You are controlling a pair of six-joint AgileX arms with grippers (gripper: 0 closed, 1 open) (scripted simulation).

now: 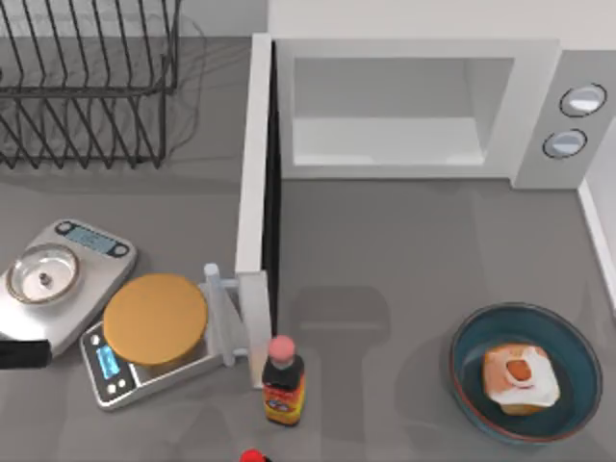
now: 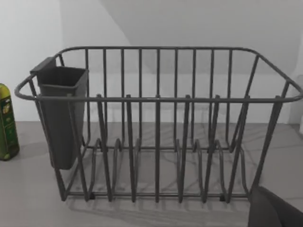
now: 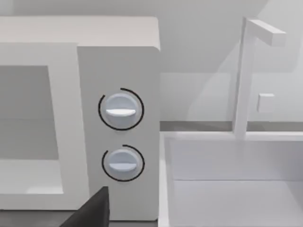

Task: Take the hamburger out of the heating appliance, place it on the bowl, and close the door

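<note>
The white microwave stands at the back with its cavity empty; its two dials face the right wrist camera. The door is swung wide open, edge-on toward the table's front, and its pale bar handle points left. The hamburger lies inside the dark-blue bowl at the front right. A dark part of my left gripper pokes in at the far left edge, near the scales. A dark part of my right gripper sits low before the microwave's dial panel.
A wire dish rack fills the back left, with a grey cup and a green bottle beside it. Two scales sit front left, one under an orange disc. A sauce bottle stands by the door's end.
</note>
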